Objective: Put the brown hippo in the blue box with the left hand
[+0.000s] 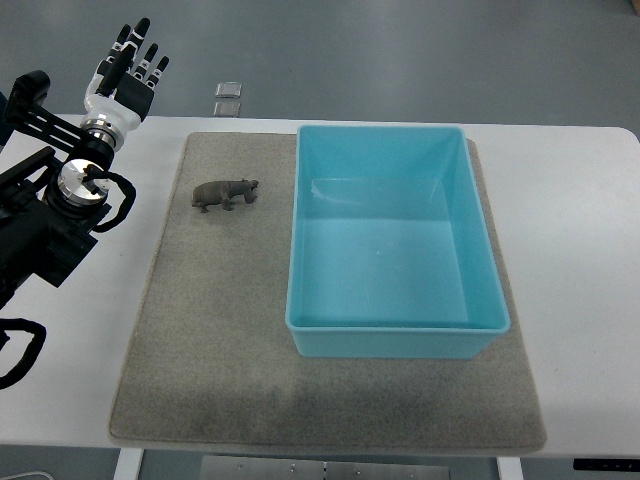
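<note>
Left hand (128,68), fingers extended and empty, raised clear of brown hippo (224,193) standing beside empty blue box (396,240), awaiting grasp

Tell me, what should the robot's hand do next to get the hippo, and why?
Probably swing the left hand toward the hippo and lower over it. The hand is open and holds nothing, up past the mat's far left corner, and the hippo stands alone beside the empty box.

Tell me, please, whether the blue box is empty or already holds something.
Empty. The blue box shows only its bare floor, and the brown hippo stands on the grey mat to the box's left.
</note>
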`<state>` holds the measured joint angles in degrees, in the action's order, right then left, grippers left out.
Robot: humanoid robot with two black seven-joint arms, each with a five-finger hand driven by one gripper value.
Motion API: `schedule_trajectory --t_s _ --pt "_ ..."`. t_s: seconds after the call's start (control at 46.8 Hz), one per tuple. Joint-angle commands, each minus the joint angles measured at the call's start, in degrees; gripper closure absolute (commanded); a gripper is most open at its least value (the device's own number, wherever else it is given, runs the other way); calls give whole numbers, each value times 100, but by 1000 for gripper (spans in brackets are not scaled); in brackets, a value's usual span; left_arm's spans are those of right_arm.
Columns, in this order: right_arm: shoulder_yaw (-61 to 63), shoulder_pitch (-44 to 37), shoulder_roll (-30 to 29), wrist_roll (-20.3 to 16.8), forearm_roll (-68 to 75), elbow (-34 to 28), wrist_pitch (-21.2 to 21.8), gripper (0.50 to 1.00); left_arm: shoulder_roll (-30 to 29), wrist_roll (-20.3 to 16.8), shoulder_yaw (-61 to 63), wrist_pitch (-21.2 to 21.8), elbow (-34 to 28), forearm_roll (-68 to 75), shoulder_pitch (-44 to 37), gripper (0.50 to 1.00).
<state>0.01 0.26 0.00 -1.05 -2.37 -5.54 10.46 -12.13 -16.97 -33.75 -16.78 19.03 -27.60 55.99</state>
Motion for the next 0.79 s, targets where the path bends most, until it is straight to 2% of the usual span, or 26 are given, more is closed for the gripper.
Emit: schedule_trajectory --t_s 0.0,0.513,0.769 --pt "-1 0 0 0 0 0 0 564 -9 0 0 8 22 0 -1 506" --pt "-1 0 0 0 0 0 0 564 -184 0 88 61 294 35 17 506" --pt "-1 0 0 0 0 0 0 564 -536 -8 510 307 988 492 61 506"
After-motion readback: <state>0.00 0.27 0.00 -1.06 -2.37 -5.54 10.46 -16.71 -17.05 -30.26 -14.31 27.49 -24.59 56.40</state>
